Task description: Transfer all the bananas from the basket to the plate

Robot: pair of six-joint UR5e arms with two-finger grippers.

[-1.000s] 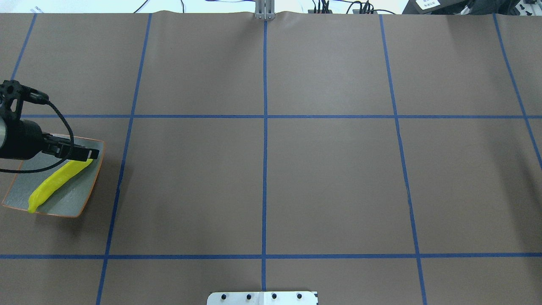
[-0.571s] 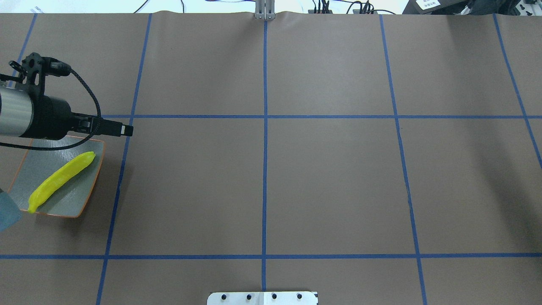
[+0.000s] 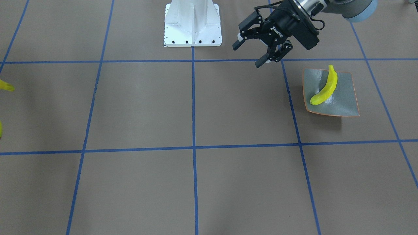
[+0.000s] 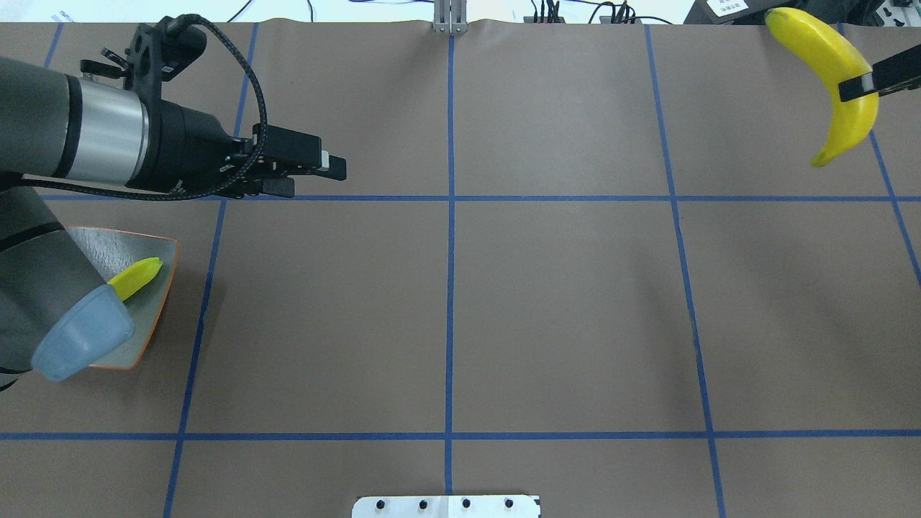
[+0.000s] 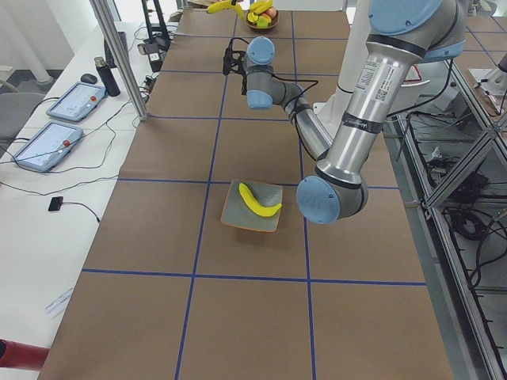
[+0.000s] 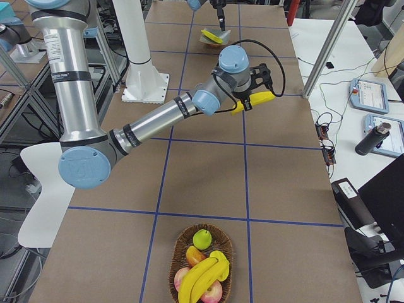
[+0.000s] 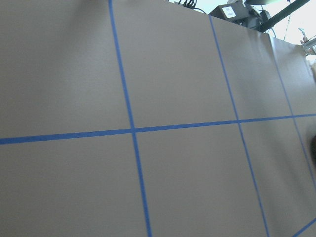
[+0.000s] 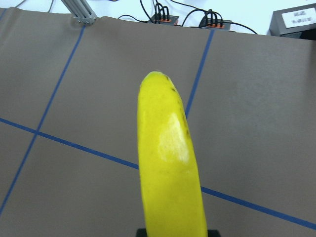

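Brown table, front view: blue tape lines cross the table [image 3: 130, 107]. The plate [image 3: 347, 106] sits on the robot's left side with one banana [image 3: 325, 88] lying on it. The left gripper [image 3: 248, 55] hangs near the plate, jaws wide apart and empty.
Top view: the right gripper [image 4: 856, 88] pokes in at the far right edge. Its jaws are clamped on a second banana [image 4: 838, 72] up in the air, well apart from the plate (a long trip ahead).
Left side view: the banana lies across the middle of the plate.
Right side view: the basket [image 6: 177, 240] holds more bananas [image 6: 202, 278] among other fruit.
Right wrist view: yellow peel fills the middle.
Could go wrong: the second banana may swing or slip, because its long ends hang free. Dropped onto the first one, it could roll off the plate.
Hard to see: from the top, the left arm covers most of the plate and the right gripper is cut off. The bananas in the basket are too piled up to count. The left wrist view shows mostly table.
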